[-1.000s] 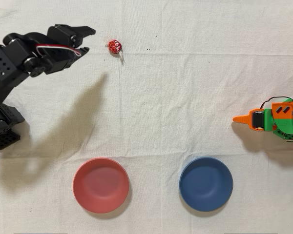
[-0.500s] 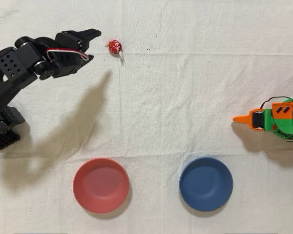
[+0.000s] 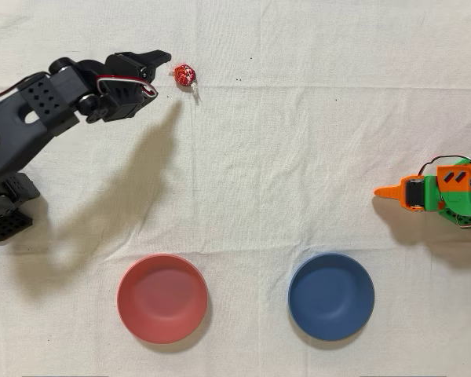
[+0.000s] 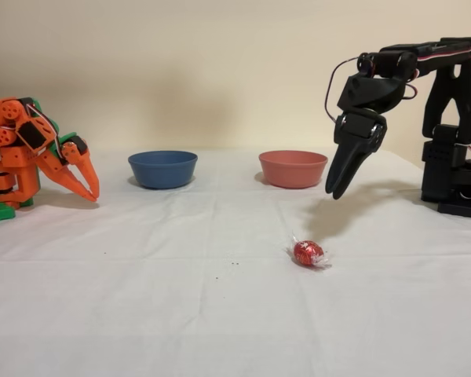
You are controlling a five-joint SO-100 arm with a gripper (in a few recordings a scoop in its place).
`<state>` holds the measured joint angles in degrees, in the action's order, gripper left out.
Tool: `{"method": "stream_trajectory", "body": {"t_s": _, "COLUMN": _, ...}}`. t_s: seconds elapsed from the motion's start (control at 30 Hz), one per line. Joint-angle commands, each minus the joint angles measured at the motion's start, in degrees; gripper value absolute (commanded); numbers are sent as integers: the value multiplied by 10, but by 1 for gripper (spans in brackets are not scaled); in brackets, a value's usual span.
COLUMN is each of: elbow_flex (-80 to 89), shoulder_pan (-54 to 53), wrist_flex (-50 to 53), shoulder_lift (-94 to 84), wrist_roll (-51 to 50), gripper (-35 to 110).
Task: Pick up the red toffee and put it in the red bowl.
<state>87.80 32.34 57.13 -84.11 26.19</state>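
Black arm's gripper (image 3: 155,69) is up in the air near the table's far edge as the overhead view has it, tips pointing at the red toffee (image 3: 184,75) and stopping just short of it, no contact. From the side, the gripper (image 4: 337,187) hangs well above the cloth with the toffee (image 4: 308,253) lying lower and nearer the camera, so this reads as approach, not grasp. Fingers are part open. Nothing between them. Toffee sits on the white cloth (image 3: 282,157) near the far edge, left of centre in the overhead view, whitish wrapper tail trailing toward the near side, clear of everything else. Red bowl (image 3: 162,298) is at the near edge, roughly straight across the table from the toffee, empty; blue bowl (image 3: 331,296) stands beside it, apart, also empty. That layout makes sense: candy and target are in line with each other, so the carry is likely a short sweep back across the cloth. My guess is the wrist needs to drop before it can straddle the foil ball; it's small, round and shiny, so it may roll or squirt out if pinched off-centre. Orange arm (image 3: 443,192) sits idle at the right edge in the overhead view, out of the way.
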Motion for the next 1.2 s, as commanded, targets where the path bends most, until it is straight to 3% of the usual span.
{"method": "stream_trajectory", "body": {"t_s": 0.0, "elbow_flex": -26, "shoulder_pan": 2, "wrist_flex": -16, "shoulder_lift": -2, "wrist_roll": -1, "gripper": 29}}
{"method": "stream_trajectory", "body": {"t_s": 0.33, "elbow_flex": -43, "shoulder_pan": 4, "wrist_flex": -61, "shoulder_lift": 59, "wrist_roll": -9, "gripper": 29}}
{"method": "stream_trajectory", "body": {"t_s": 1.17, "elbow_flex": -190, "shoulder_pan": 5, "wrist_flex": -25, "shoulder_lift": 193, "wrist_roll": 30, "gripper": 29}}
